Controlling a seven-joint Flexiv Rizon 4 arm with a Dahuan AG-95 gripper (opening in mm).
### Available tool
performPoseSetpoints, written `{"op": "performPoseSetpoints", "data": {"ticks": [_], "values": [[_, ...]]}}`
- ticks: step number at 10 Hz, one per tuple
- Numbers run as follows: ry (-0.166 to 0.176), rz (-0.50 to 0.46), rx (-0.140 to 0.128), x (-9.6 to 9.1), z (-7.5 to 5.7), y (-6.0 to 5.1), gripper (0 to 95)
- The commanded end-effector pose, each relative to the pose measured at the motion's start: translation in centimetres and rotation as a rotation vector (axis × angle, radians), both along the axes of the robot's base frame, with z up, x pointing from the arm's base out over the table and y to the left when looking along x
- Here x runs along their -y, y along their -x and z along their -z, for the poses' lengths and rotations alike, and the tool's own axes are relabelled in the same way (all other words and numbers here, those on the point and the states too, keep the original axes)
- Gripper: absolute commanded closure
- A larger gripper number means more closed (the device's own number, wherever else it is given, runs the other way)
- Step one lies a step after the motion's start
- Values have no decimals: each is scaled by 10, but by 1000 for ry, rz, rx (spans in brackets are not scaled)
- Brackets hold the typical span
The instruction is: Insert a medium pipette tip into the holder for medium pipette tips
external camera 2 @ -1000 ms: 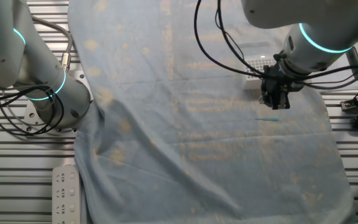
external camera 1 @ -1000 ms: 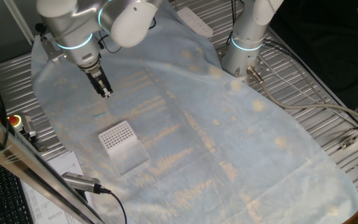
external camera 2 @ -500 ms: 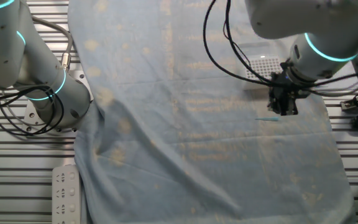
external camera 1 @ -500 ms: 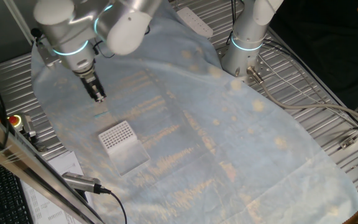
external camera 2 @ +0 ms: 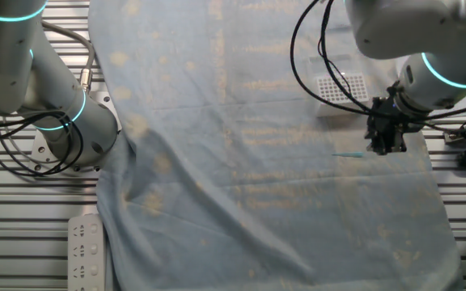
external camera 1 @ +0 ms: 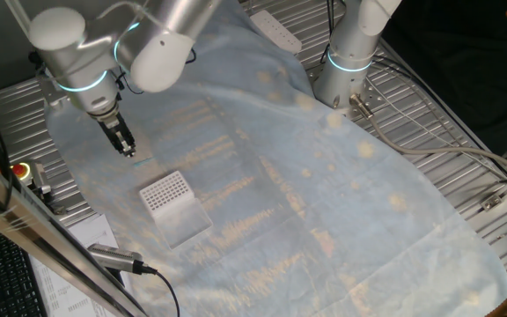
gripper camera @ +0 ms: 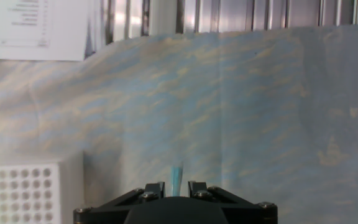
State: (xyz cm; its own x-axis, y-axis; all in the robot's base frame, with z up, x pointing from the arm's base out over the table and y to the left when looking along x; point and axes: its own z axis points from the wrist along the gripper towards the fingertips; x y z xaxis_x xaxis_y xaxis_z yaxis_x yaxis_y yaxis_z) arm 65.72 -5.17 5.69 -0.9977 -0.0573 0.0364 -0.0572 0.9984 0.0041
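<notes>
The medium pipette tip (external camera 1: 140, 161) is a thin teal sliver lying on the pale blue cloth; it also shows in the other fixed view (external camera 2: 348, 154). The holder (external camera 1: 167, 194) is a white box with a grid of holes, standing on the cloth a short way from the tip, and it shows in the other fixed view (external camera 2: 342, 86) too. My gripper (external camera 1: 127, 149) hangs low over the cloth right beside the tip (external camera 2: 385, 146). In the hand view the tip (gripper camera: 177, 177) lies on the cloth between my two fingers (gripper camera: 156, 188), which stand apart and hold nothing. The holder (gripper camera: 23, 190) is at the lower left.
A second robot base (external camera 1: 346, 66) stands at the back on the metal grid table. A power strip (external camera 1: 275, 31) lies at the cloth's far edge. A red button (external camera 1: 21, 170) and a cable plug (external camera 1: 117, 258) sit near the front left edge. Papers (gripper camera: 33, 28) lie beyond the cloth.
My gripper has moved sideways and down, from above the tip on the holder's side to low over the cloth just past the tip. The tip and holder have not moved.
</notes>
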Motion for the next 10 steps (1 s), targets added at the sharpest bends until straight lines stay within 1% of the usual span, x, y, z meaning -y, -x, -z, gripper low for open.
{"op": "performPoseSetpoints", "data": {"ticks": [1, 3, 4, 7, 9, 10], "values": [[1, 9, -4, 1, 6, 0, 760], [1, 18, -9, 2, 15, 0, 760], [1, 23, -6, 2, 21, 0, 760], [0, 29, -2, 2, 26, 0, 760], [-1, 30, 2, 1, 33, 0, 760], [-1, 30, 3, 1, 34, 0, 760]]}}
